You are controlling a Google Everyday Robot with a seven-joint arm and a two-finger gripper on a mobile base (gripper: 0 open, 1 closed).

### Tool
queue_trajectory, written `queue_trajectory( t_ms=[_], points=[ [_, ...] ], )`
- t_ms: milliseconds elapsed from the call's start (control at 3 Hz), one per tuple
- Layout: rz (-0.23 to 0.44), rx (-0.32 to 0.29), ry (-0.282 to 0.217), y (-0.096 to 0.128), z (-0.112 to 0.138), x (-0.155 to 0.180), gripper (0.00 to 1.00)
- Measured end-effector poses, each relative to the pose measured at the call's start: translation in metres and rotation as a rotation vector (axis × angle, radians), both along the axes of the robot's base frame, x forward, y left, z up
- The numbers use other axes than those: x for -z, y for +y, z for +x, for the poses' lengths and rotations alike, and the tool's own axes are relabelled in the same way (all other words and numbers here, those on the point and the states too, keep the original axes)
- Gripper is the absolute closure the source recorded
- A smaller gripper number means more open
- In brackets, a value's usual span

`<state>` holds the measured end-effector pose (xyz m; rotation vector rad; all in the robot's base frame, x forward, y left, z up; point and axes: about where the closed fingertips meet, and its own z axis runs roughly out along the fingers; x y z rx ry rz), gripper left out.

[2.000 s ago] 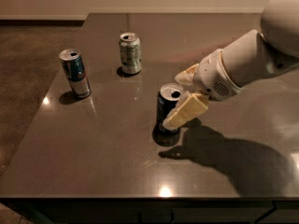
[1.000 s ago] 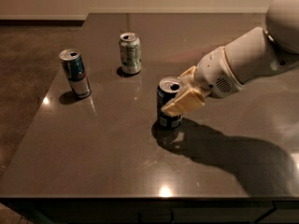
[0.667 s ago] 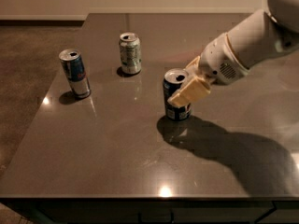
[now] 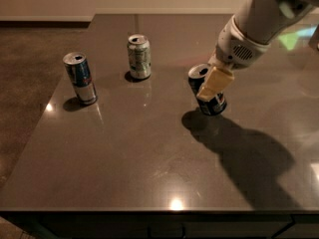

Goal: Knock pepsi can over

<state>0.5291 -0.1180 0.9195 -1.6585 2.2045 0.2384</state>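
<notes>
The pepsi can (image 4: 218, 105), dark navy with a silver top, is on the dark table (image 4: 124, 153) right of centre. It leans with its top toward the left. My gripper (image 4: 207, 87) reaches down from the upper right and is closed around the can's upper half. One cream finger (image 4: 214, 83) lies across the can's front; the other finger is hidden behind it. The can's top rim shows just left of the finger.
A slim blue-and-silver can (image 4: 79, 78) stands upright near the table's left edge. A pale silver-green can (image 4: 139, 57) stands upright at the back middle. The arm's shadow falls on the table right of the pepsi can. Brown floor lies to the left.
The gripper and the pepsi can have moved together up and to the right, away from the front edge. The can now leans more. The other two cans have not moved.
</notes>
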Motion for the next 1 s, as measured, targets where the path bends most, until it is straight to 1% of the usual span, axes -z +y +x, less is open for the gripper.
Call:
queue_trajectory(
  t_ms=[333, 667, 1000],
  points=[
    [-0.110, 0.009, 0.007, -0.0169, 0.0069, 0.0017, 1.00],
    [-0.204, -0.008, 0.013, -0.0254, 0.0098, 0.0025, 0.82],
    [-0.268, -0.037, 0.031, -0.0260, 0.0106, 0.0079, 0.59]
  ],
)
